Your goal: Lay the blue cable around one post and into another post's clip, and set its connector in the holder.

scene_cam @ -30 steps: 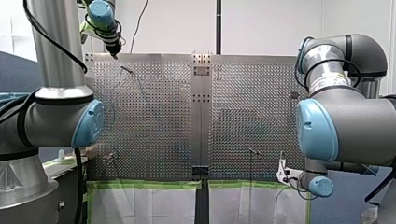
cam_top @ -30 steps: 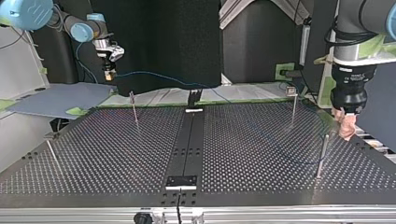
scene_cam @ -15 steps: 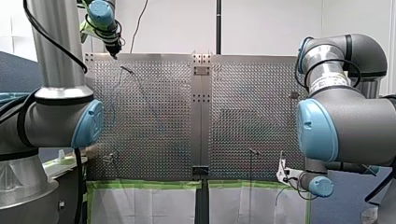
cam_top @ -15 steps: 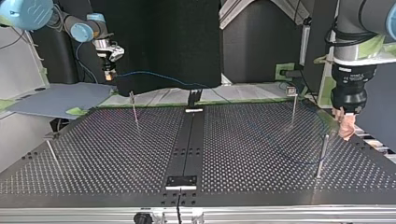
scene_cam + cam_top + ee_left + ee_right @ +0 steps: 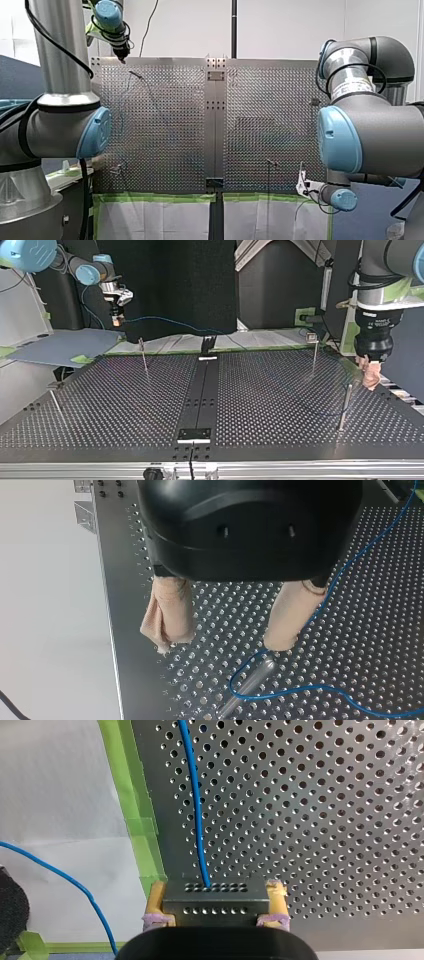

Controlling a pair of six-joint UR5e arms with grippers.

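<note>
By my reckoning the job is about a third done. My right tool (image 5: 216,906) is clamped on the grey connector (image 5: 214,892), with a yellow pad pressed to each end. It hangs by the taped edge of the table (image 5: 325,820), which in the top view is high at the far left. From the connector the blue cable (image 5: 196,805) runs out across the perforated plate toward the other side. There my left tool (image 5: 222,639) stands wide with nothing between its beige pads, just above a metal post (image 5: 250,680). The cable slips past one pad and bends round that post in a loop before heading away, so the first wrap seems made. Two steps are left, as I judge it. One is pressing the cable into another post's clip, perhaps the post with the small head (image 5: 313,340) at the top view's far right, where I cannot tell whether the cable sits yet. The other is seating the connector in its holder, which is not done while the tool grips it
</note>
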